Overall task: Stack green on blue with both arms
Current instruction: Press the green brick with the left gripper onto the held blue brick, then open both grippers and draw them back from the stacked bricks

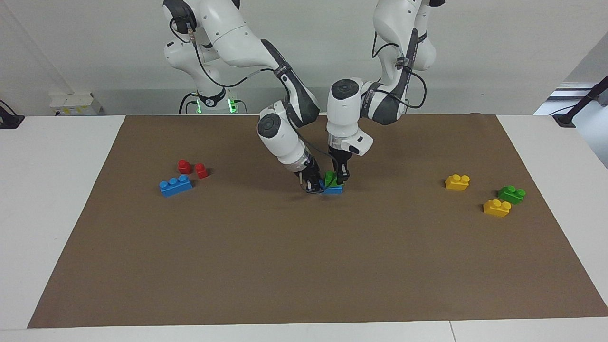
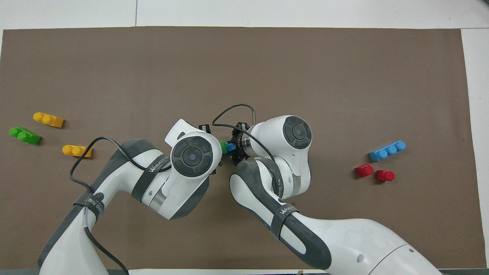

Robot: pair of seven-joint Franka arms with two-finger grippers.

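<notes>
one camera is looking down from across the table [image 1: 57, 199], facing the robots; another is peering steeply down from above them, both sharing the brown mat [image 1: 304, 266].

Two white robot arms [image 1: 285, 95] work over a brown mat [image 1: 304, 266] on a white table [image 1: 47, 190] against a bare pale wall, toy bricks [image 1: 175, 185] scattered around, marking this as a robotics lab.
</notes>
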